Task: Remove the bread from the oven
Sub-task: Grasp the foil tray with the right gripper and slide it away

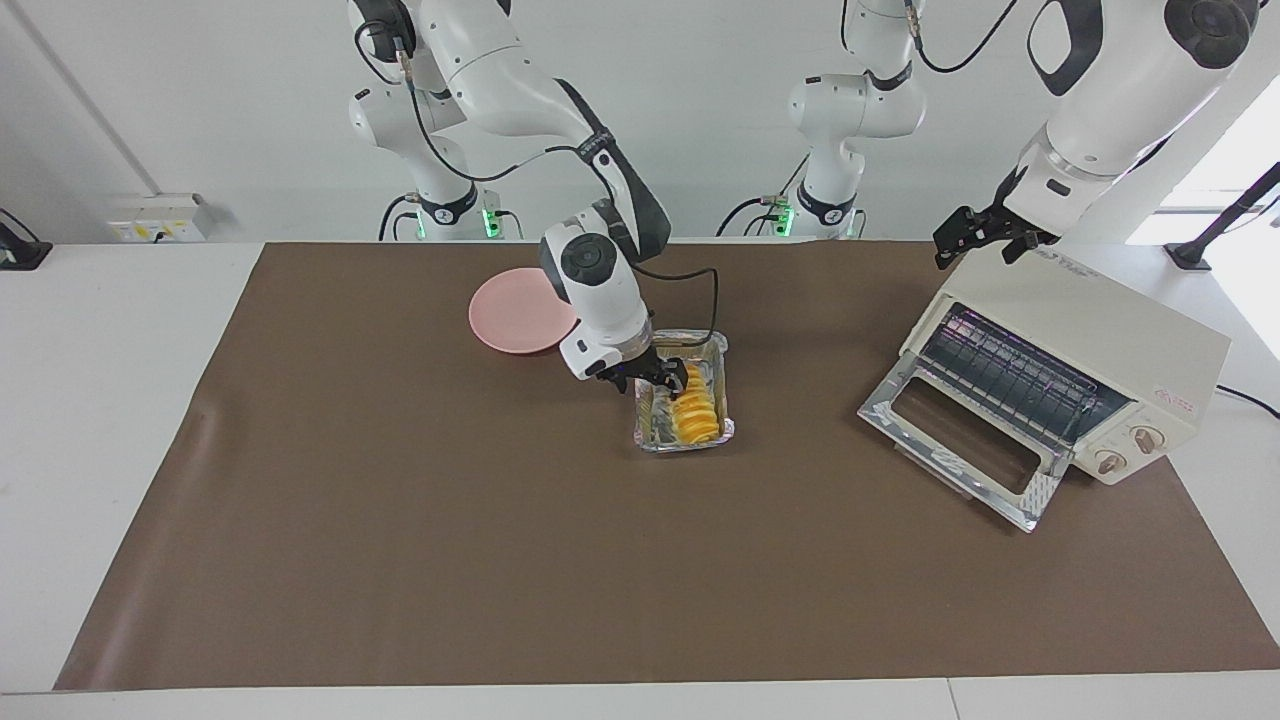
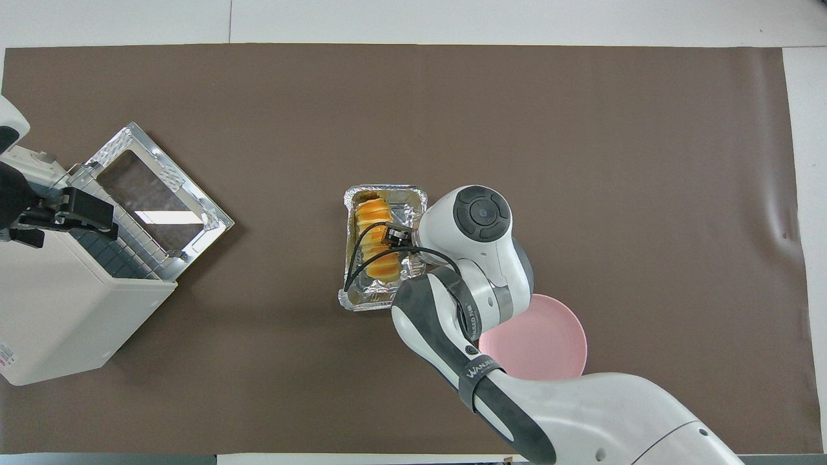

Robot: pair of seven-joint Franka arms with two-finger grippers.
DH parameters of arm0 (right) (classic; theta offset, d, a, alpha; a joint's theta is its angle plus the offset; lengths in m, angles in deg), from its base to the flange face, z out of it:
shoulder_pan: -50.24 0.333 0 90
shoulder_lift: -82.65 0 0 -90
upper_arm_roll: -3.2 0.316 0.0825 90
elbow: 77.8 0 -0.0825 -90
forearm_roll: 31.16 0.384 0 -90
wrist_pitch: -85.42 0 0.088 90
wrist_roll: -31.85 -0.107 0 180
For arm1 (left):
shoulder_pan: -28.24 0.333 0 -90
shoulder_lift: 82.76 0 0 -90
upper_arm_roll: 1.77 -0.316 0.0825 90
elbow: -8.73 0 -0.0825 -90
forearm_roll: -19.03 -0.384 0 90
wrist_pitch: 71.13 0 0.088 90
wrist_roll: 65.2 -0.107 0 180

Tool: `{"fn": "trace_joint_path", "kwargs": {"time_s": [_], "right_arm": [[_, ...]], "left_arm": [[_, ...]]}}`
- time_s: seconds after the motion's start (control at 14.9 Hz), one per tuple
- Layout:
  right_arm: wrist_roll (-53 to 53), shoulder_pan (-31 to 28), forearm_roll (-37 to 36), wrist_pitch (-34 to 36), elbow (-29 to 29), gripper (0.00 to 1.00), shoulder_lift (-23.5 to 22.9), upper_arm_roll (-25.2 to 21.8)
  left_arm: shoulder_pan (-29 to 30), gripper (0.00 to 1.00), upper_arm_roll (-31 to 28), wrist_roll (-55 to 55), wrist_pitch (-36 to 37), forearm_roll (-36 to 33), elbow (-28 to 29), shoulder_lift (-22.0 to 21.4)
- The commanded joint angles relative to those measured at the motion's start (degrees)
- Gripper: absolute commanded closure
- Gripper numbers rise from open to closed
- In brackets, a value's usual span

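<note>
The right gripper is down at the foil tray mid-tabletop, fingers astride its rim beside the bread; whether it grips cannot be told. The left gripper hangs open over the oven, whose door lies open.

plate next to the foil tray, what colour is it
Plain pink plate, clearest in the overhead view.

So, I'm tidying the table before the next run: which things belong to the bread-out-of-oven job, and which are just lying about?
In the job:
- bread
- foil tray holding it
- oven, door open
- right claw at the tray's rim

Lying about:
- pink plate
</note>
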Motion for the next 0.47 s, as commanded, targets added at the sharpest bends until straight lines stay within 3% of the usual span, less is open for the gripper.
{"fn": "trace_joint_path", "kwargs": {"time_s": [0.0,0.33,0.4], "right_arm": [[-0.12,0.04,1.33,-0.90,-2.47,0.29,1.66,0.29],[-0.03,-0.22,1.33,-1.25,-2.38,0.29,1.58,0.29],[-0.21,-0.22,2.28,-1.25,-2.38,0.36,1.66,0.21]], "left_arm": [[1.04,0.00,0.89,-0.94,-2.00,-0.91,1.46,-0.91],[1.13,0.00,0.54,-0.67,-1.75,-0.91,1.37,-0.91],[1.05,0.00,0.53,-0.59,-1.75,-0.91,1.46,-0.91]]}}
